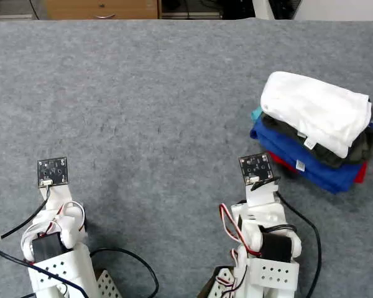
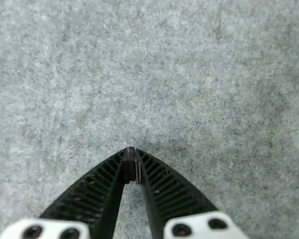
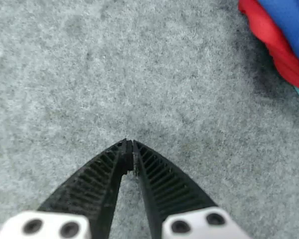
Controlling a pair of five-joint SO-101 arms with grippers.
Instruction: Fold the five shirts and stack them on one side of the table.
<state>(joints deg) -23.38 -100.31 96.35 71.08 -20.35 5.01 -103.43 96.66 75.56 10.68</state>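
So here's where it stands: the pile of shirts [image 1: 314, 133] sits on the right side of the high view, a bit above the middle, on the grey worktop [image 1: 143, 93]. Going by colour I count five layers. There's a white shirt [image 1: 317, 108] on top, a dark one [image 1: 351, 149] under it, then a blue one [image 1: 298, 152]. A red edge [image 1: 285, 162] pokes out at the bottom and a teal sliver [image 1: 256, 114] shows at the pile's left side. It's lumpy and sags toward the lower right, but it's one stack on one side, so I'd call the job basically done.

Both arms are tucked in at the bottom of the frame: the left arm [image 1: 53, 242] at lower left, the right arm [image 1: 264, 236] at lower right, just below and left of the pile. The left tool [image 2: 130, 162] has its two black fingers pressed together at the tips with nothing between them, over bare worktop. It's the same story for the right tool [image 3: 129, 154], pinched together on nothing. The red and blue cloth sit in the upper right corner of its wrist view, near but not touching.

My guess on the parking: pulled back and pinched together, they can't snag cloth or bump the stack. If anything's left, it's squaring up that white top layer. It's soft, slippery stuff though, so a nudge could just as easily tip the whole pile.
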